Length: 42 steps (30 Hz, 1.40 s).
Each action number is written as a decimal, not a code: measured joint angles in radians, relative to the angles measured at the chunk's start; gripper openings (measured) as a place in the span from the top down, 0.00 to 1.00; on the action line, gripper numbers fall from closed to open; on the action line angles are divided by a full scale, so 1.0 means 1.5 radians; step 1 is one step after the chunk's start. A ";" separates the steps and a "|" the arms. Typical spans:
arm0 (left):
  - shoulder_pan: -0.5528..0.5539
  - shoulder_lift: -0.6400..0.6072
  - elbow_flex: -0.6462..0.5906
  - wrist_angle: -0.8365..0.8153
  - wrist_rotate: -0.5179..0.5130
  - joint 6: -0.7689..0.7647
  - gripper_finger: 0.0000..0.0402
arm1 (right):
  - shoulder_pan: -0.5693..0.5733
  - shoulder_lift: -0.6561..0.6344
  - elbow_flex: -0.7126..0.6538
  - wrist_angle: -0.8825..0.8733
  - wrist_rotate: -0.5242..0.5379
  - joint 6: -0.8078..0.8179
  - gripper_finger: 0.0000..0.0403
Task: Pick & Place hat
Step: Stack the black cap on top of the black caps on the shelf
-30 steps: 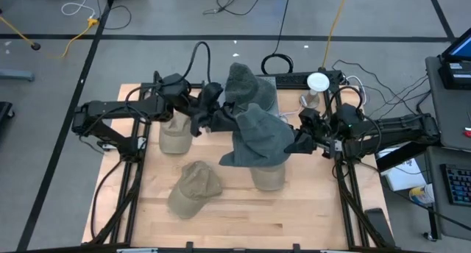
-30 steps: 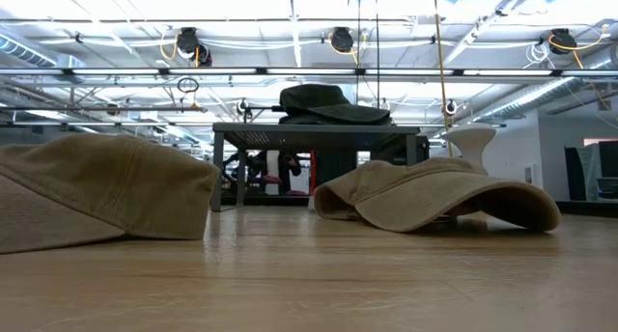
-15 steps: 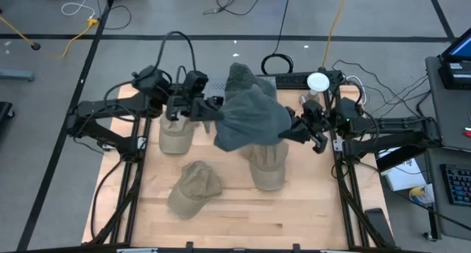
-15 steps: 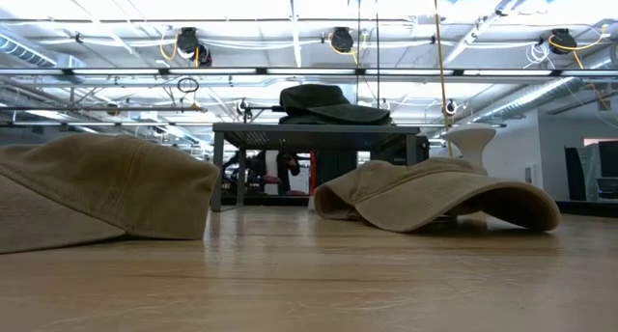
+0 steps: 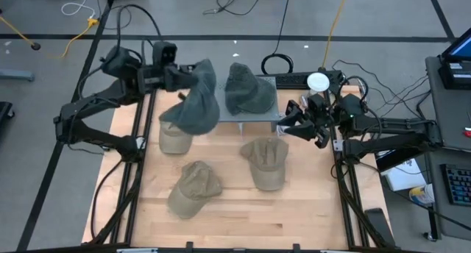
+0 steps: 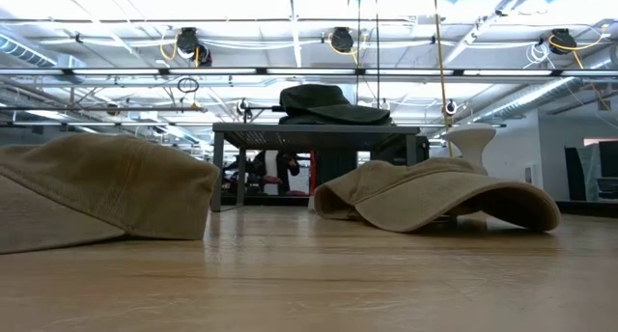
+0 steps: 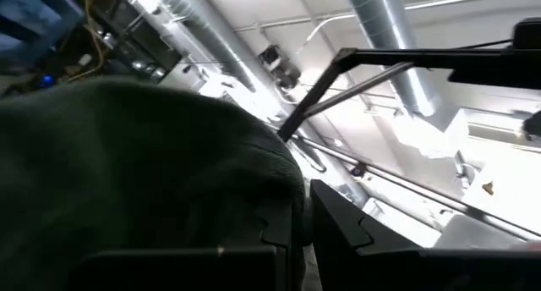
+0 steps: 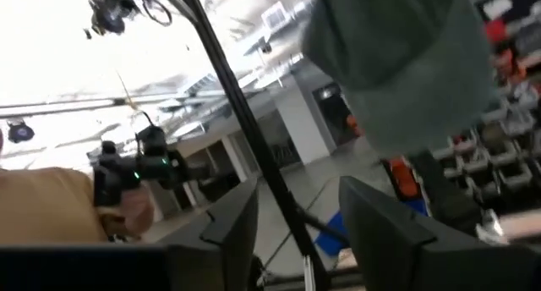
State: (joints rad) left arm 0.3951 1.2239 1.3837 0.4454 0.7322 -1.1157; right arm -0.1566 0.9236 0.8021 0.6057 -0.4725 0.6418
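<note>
wooden table (image 5: 294, 209); apparently three tan caps (image 5: 195, 187)

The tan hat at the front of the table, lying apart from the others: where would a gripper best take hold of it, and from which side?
Probably the brim of the tan hat, which juts toward the table's front-left corner as a thin flat edge. Coming down from above at that corner looks clearest; the soft crown offers less to pinch.

The wooden table (image 5: 294, 216) stands on a grey floor (image 5: 44, 135) marked with dark lines, with yellow, black and white cables (image 5: 81, 29) trailing across it. Level across the tabletop, bright ceiling lights (image 6: 145, 4), pipes and beams (image 6: 290, 73) run overhead. A laptop (image 5: 460, 51) sits on a side desk.
</note>
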 joint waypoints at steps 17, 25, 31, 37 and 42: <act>0.194 0.177 0.098 -0.041 0.143 -0.009 0.94 | 0.000 -0.002 0.000 0.217 0.053 -0.006 0.59; 0.196 0.321 0.282 -0.087 0.147 0.006 0.94 | 0.000 -0.002 0.000 0.220 0.053 -0.035 0.59; 0.183 0.412 0.361 -0.160 0.164 0.040 0.94 | 0.000 -0.002 0.000 0.245 0.053 -0.060 0.59; 0.171 0.477 0.374 -0.160 0.163 0.042 0.94 | 0.001 -0.002 0.000 0.257 0.052 -0.087 0.59; 0.166 0.509 0.375 -0.156 0.173 0.048 0.94 | 0.001 -0.002 0.000 0.257 0.051 -0.093 0.59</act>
State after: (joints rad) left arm 0.6445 1.9880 1.9469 0.2107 0.9921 -1.0435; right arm -0.1558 0.9203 0.8017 0.9916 -0.3958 0.5030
